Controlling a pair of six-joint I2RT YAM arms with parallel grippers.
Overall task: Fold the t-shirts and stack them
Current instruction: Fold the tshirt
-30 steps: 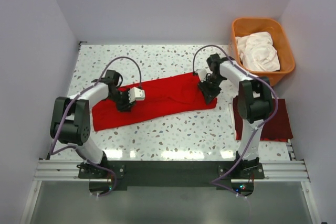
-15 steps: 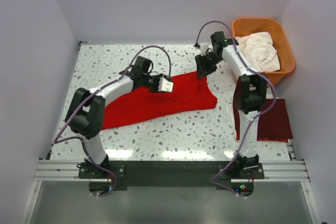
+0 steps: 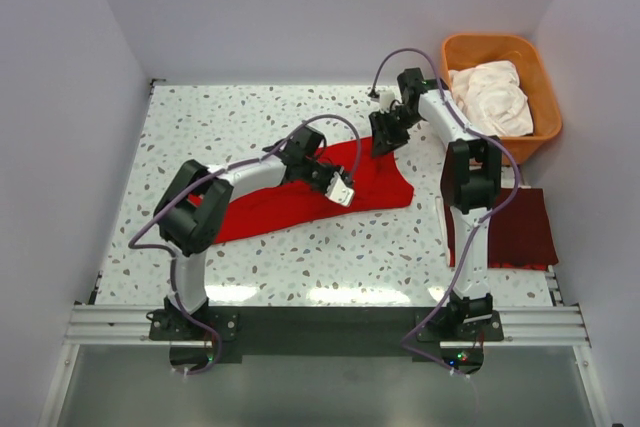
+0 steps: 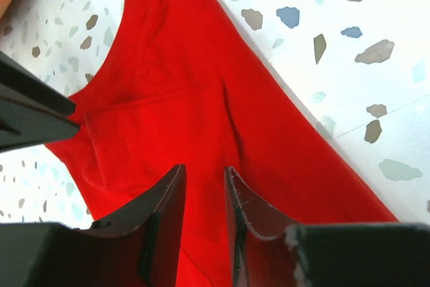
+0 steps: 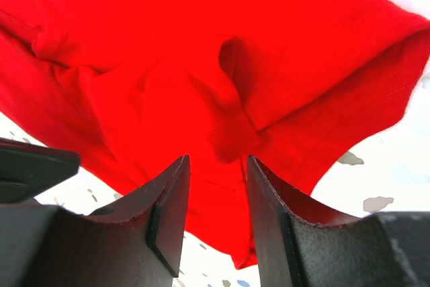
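Left gripper (image 4: 204, 168) hangs over the red t-shirt (image 3: 300, 199) lying mid-table (image 3: 200, 127), right gripper (image 5: 217, 159) at its far right corner. Both stand partly apart, and I cannot tell whether either grips. A maroon t-shirt (image 3: 530, 232) lies at the right edge.

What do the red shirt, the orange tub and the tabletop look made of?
The red shirt looks like soft matte cloth, perhaps cotton: it creases and folds. The tub looks like smooth orange plastic, judging by its moulded rim. The tabletop is hard and glossy, white with grey flecks; whether it is terrazzo or laminate is unclear.
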